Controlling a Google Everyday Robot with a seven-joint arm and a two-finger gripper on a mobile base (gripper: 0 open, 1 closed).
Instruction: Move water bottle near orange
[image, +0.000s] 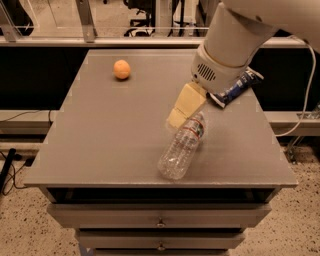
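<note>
Water bottle (182, 146), clear ribbed plastic, lying flat. Pale end effector (176, 119) beside its cap, grip state: cannot tell. Straddle body crosswise — then lift.

Robotics lab or office test area. Grey work table (100, 150), drawer fronts (160, 220) on near side. Speckled hard floor (20, 235). Dark cables (7, 167) on floor at left, white cable (306, 95) hanging at right. Wheeled office-chair base (145, 27) far, beyond metal rail (100, 42). White robot arm (235, 40) reaches in from far right. Gripper (176, 119) low over table's middle.
</note>
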